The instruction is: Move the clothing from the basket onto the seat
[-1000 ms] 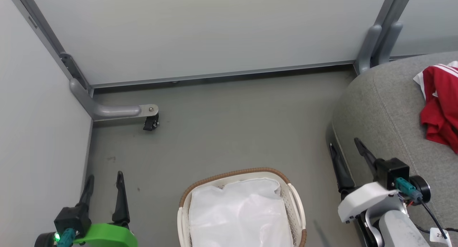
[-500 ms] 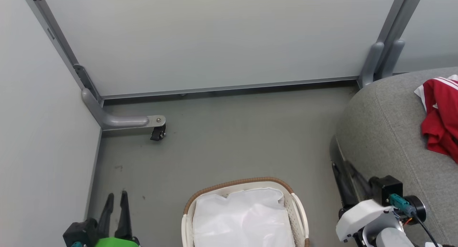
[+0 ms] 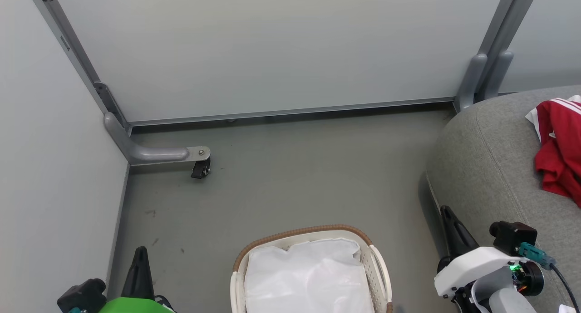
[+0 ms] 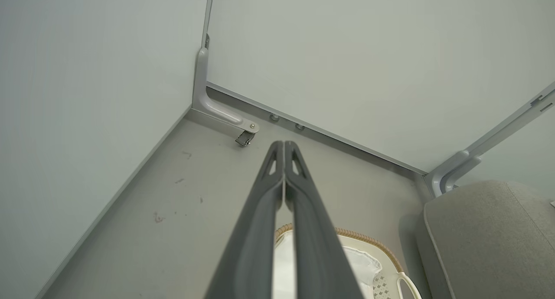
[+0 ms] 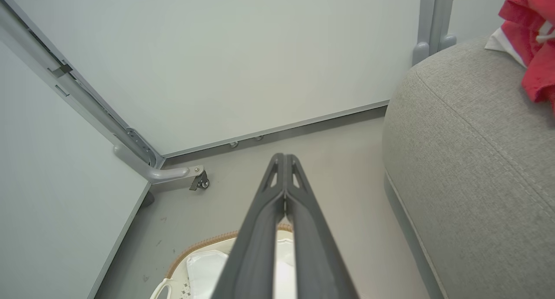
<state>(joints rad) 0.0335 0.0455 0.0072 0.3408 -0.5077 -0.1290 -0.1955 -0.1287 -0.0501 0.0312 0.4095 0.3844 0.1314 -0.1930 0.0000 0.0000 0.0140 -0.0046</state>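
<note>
Head view: clothing (image 3: 560, 154) is seen on the seat (image 3: 490, 168), basket (image 3: 290, 235) holding just its white liner (image 3: 308, 276), so left gripper (image 4: 284, 145) and right gripper (image 5: 284, 157) fingers are pressed together, empty, and the task is judged done.

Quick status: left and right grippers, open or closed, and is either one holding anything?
Left gripper: closed, holding nothing.
Right gripper: closed, holding nothing.

The basket (image 3: 299, 230) stands on the floor (image 3: 281, 186) at the near middle, with a sheet (image 3: 308, 276) lying in it. The seat (image 3: 490, 158) stands to its right, apart from it, and the clothing (image 3: 560, 154) lies on top. Wall panels (image 3: 272, 50) rise behind and to the left.
</note>
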